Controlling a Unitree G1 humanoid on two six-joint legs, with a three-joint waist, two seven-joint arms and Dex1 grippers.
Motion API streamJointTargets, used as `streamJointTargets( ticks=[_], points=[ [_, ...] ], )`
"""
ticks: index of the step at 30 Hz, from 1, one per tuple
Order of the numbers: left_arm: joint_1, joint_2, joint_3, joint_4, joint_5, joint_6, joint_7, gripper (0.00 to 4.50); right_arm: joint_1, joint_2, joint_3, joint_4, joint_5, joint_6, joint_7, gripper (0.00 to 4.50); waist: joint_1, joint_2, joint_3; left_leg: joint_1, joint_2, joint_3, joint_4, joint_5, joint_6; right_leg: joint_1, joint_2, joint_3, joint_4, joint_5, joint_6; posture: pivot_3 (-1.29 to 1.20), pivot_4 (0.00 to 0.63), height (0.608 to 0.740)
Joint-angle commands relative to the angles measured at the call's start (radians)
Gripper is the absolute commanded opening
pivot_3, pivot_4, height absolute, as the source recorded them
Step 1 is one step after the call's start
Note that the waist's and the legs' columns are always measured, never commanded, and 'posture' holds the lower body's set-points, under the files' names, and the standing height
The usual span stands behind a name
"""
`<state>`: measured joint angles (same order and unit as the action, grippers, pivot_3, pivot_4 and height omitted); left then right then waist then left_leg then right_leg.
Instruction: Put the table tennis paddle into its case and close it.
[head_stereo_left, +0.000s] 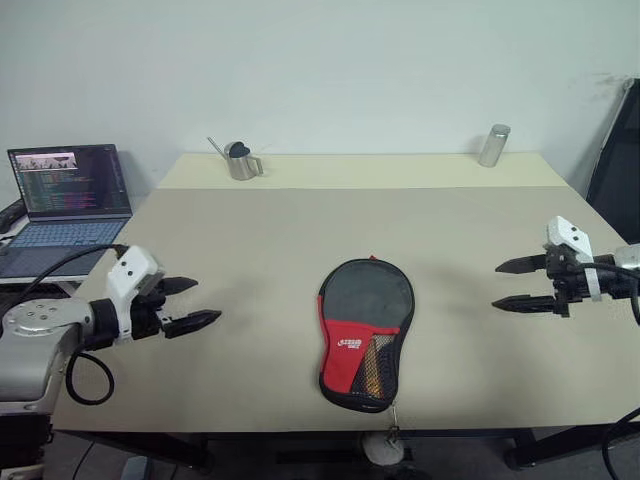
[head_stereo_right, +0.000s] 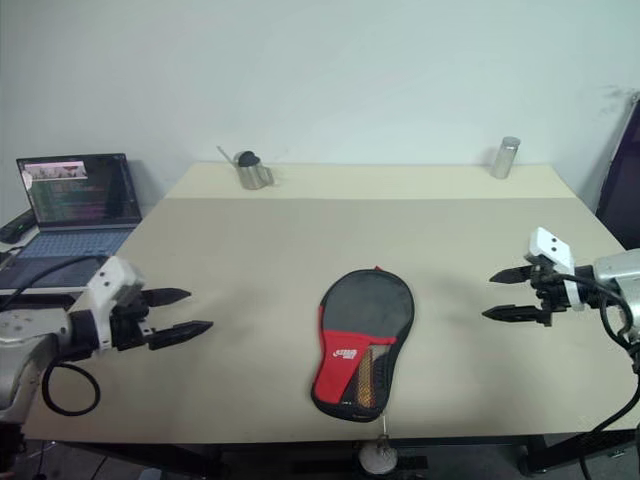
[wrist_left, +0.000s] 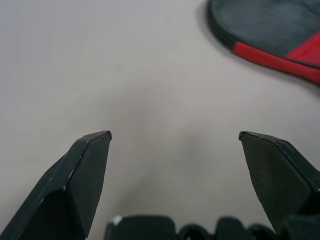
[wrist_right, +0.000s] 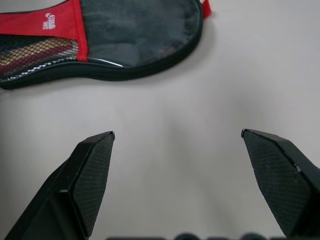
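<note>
My two head views look forward and down from the near edge of the surface, side by side, both taking in its whole top to the far wall. Each wrist view sits low and close, looking along its own jaws across the surface towards the middle, and both catch part of the case that the head views also show.
</note>
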<state>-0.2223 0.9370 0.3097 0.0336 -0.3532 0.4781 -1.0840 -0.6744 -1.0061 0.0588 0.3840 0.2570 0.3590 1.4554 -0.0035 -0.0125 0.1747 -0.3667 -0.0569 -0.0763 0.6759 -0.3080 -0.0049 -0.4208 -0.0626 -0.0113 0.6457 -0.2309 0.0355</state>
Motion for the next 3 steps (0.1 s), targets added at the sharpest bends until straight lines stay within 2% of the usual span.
streamJointTargets(
  ticks=[1, 3],
  points=[
    [-0.006, 0.004, -0.004, -0.029, 0.008, -0.024, 0.027, 4.5, -0.011, 0.013, -0.025, -0.025, 0.006, -0.001, -0.019, 4.48, 0.0, 0.0, 0.0, 0.0, 0.0, 0.0, 0.0, 0.0, 0.0, 0.0, 0.0, 0.0, 0.0, 0.0, 0.0, 0.0, 0.15, 0.74],
    [-0.035, 0.004, 0.002, -0.021, -0.009, -0.017, 0.036, 4.5, -0.023, 0.03, -0.03, -0.026, 0.007, -0.007, -0.038, 4.48, 0.0, 0.0, 0.0, 0.0, 0.0, 0.0, 0.0, 0.0, 0.0, 0.0, 0.0, 0.0, 0.0, 0.0, 0.0, 0.0, 0.15, 0.74]
  ],
)
